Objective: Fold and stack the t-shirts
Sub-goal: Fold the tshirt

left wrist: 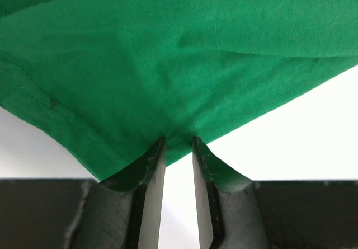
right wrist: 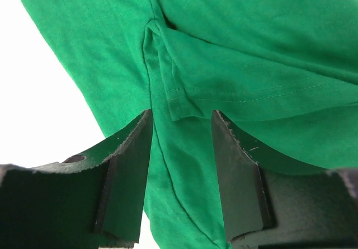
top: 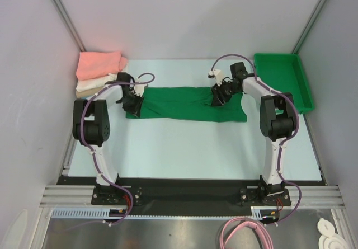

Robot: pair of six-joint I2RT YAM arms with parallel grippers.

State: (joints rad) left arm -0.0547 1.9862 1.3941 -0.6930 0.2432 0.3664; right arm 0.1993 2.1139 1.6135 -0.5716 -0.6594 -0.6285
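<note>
The dark green t-shirt lies in a long folded strip across the middle of the table. My left gripper is at its left end. In the left wrist view the gripper is open only by a narrow gap, with the edge of the t-shirt between its fingertips. My right gripper is over the strip's right part. In the right wrist view it stands about half open, the t-shirt and a hemmed flap lying between its fingers. Folded salmon pink, white and tan t-shirts are stacked at the back left.
A rigid green plastic bin stands at the back right, close behind the right arm. White walls with metal posts close in the table on the left, back and right. Bare pale tabletop stretches between the shirt and the arm bases.
</note>
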